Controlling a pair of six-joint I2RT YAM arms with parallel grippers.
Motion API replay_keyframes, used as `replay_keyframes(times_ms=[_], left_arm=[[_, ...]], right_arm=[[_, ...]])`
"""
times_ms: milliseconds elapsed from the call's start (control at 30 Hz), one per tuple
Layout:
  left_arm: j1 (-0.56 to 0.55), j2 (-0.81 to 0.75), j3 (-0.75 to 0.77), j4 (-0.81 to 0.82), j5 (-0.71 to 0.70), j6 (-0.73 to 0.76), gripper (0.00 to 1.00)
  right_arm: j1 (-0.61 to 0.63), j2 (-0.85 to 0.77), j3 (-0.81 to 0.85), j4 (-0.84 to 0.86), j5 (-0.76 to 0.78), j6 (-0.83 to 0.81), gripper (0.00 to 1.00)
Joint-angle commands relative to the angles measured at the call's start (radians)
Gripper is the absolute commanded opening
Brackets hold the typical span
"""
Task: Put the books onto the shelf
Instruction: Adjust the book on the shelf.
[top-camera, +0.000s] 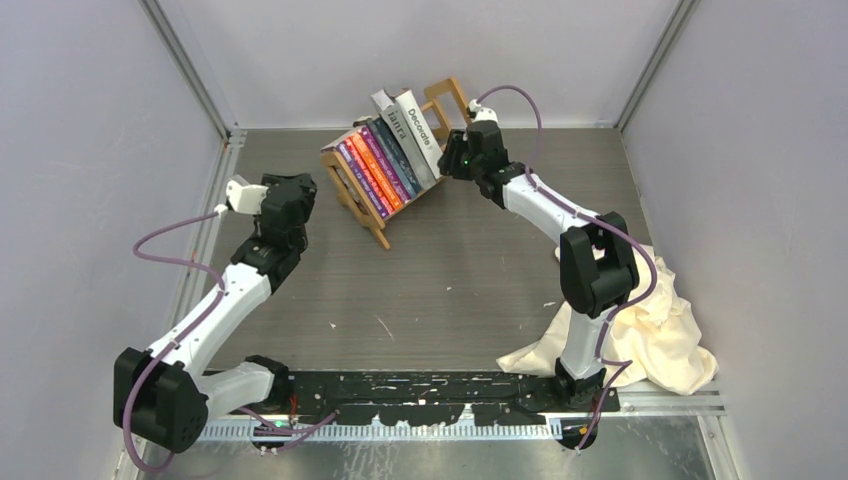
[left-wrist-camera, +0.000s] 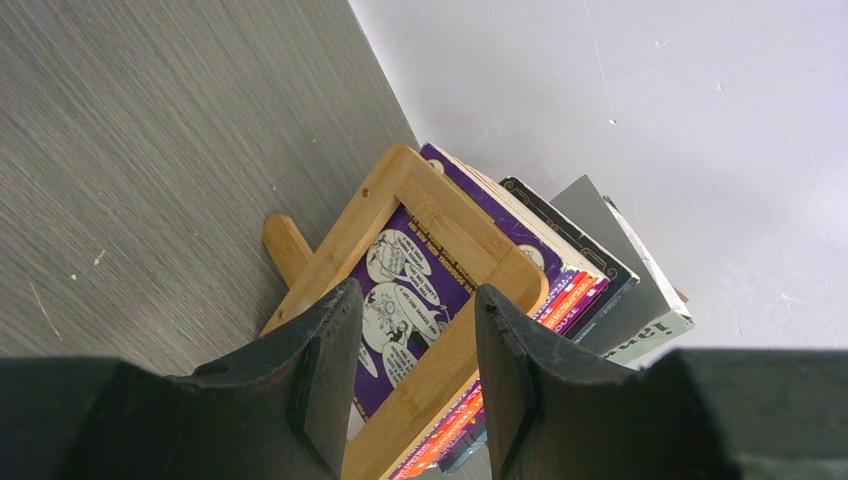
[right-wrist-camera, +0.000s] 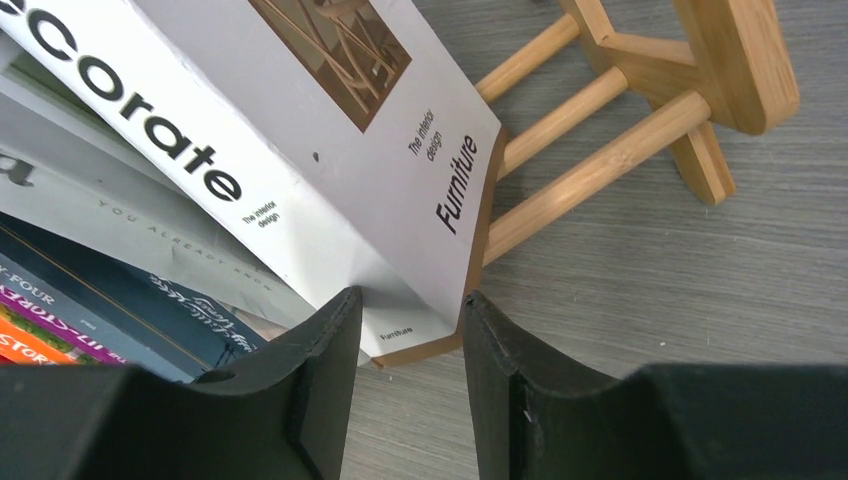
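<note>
At the two ends of the shelf (top-camera: 447, 100) my left gripper (left-wrist-camera: 415, 300) and right gripper (right-wrist-camera: 410, 300) hang spread and empty, the books (top-camera: 385, 160) look racked, so I'd next straighten the leaning white book (right-wrist-camera: 300, 200).

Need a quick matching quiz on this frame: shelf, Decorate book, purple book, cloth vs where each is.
Things:
1. white Decorate book
2. purple comic-cover book
3. cream cloth
4. shelf

Places:
A. heaped at near right
B. far centre, holding the row
C. row's left end, seen through the end frame
D. row's right end

Pairs: 1-D, 2-C, 3-A, 4-B
</note>
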Motion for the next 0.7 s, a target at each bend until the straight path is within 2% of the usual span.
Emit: replay_keyframes(times_ms=[0, 667], left_arm=[[-0.005, -0.037, -0.005, 0.021, -0.048, 0.001, 0.45], [-0.006, -0.062, 0.001, -0.013, -0.054, 0.011, 0.45]], right_arm=[[-0.003, -0.066, -0.010, 0.012, 0.032, -0.022, 0.47], [-0.024, -0.066, -0.016, -0.030, 0.083, -0.039, 0.47]])
